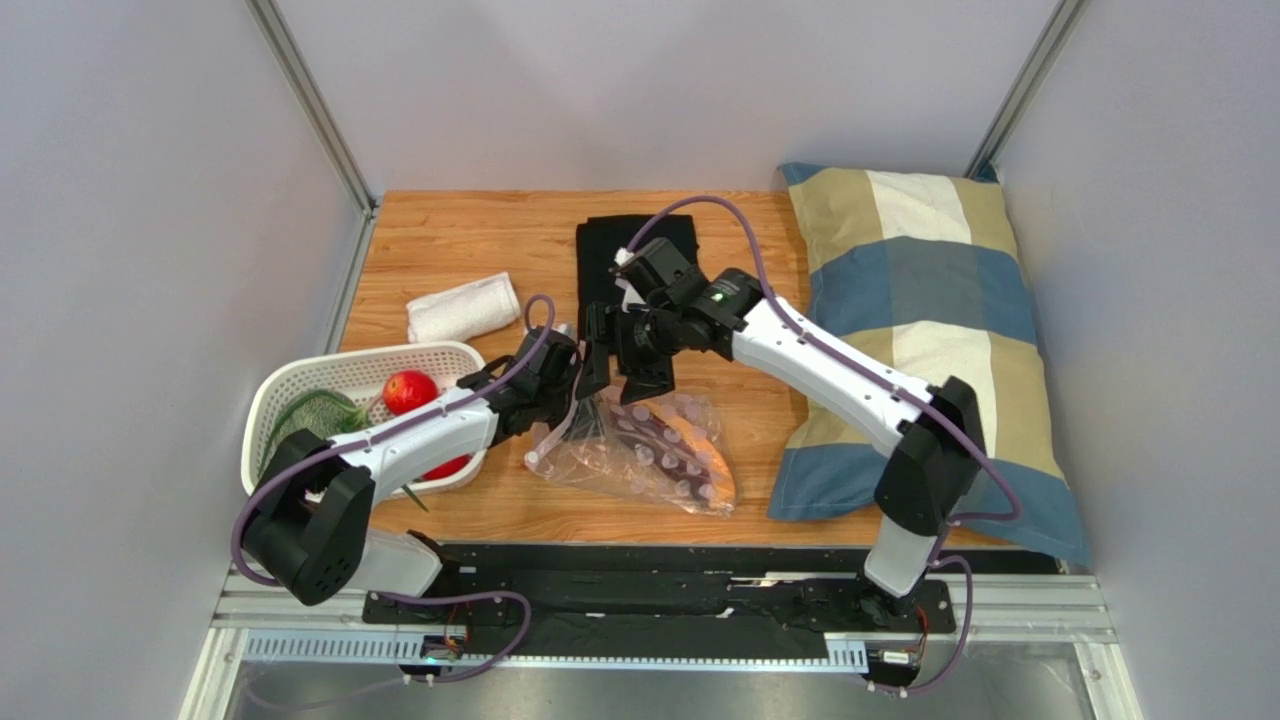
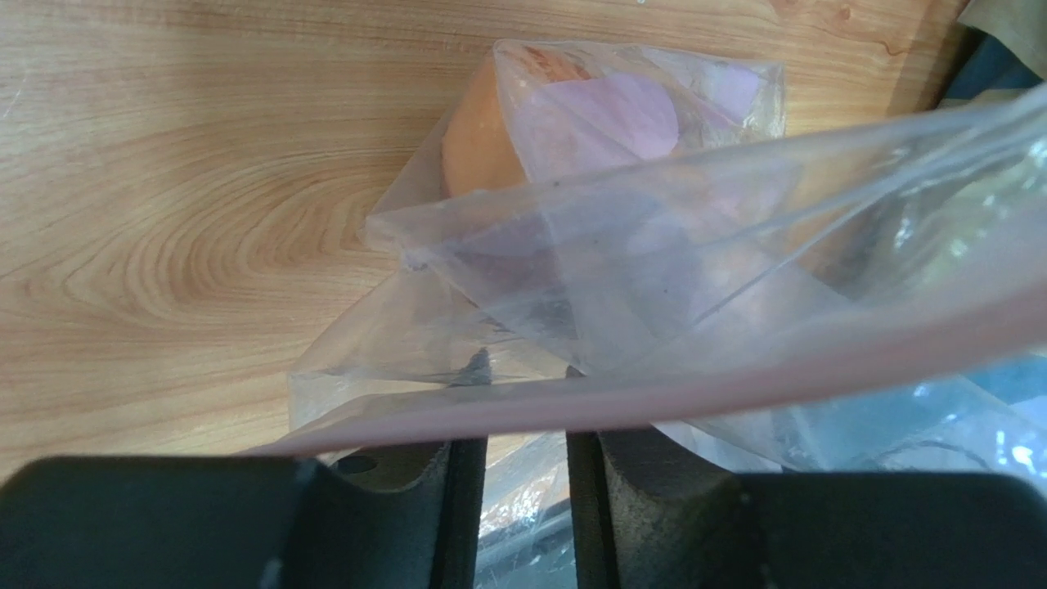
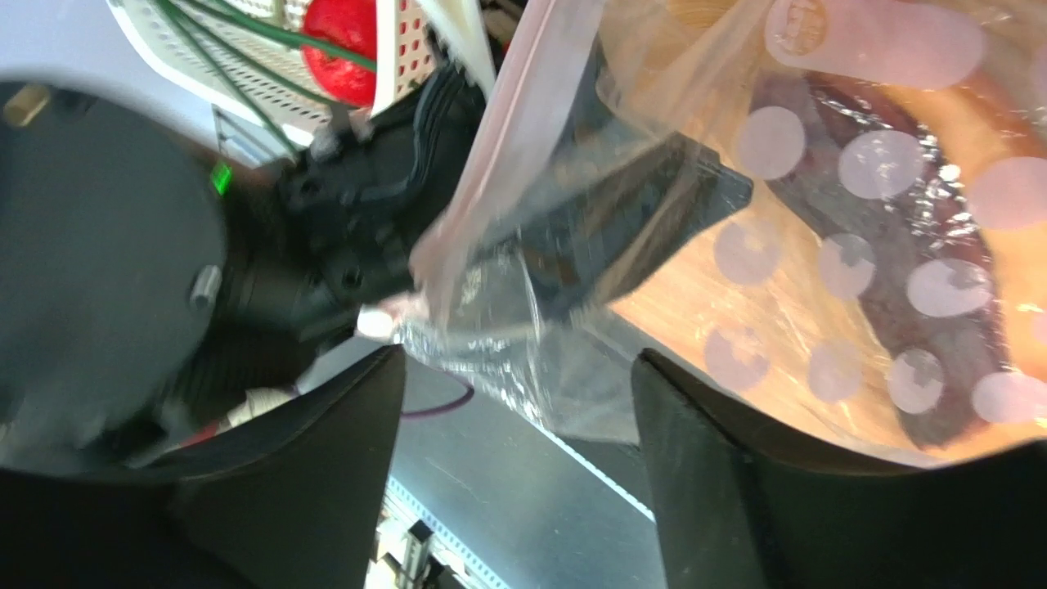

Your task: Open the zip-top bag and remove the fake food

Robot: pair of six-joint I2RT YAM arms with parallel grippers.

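The zip-top bag (image 1: pixel 631 450) lies on the wood between the arms, clear with pale dots, its pinkish zip strip (image 2: pixel 688 381) raised toward both grippers. An orange elongated piece (image 2: pixel 473 129) of fake food shows inside it. A red fruit (image 1: pixel 409 392) and a green leafy bunch (image 1: pixel 316 413) sit in the white basket (image 1: pixel 301 383). My left gripper (image 2: pixel 522 417) is at the bag's mouth, jaws a little apart, with the strip lying across its fingertips. My right gripper (image 3: pixel 516 362) stands wide open just off the bag's upper edge, holding nothing.
A rolled white towel (image 1: pixel 463 308) lies behind the basket. A folded black cloth (image 1: pixel 639 255) is at the back centre under the right wrist. A checked pillow (image 1: pixel 932 330) fills the table's right side. Grey walls enclose the table.
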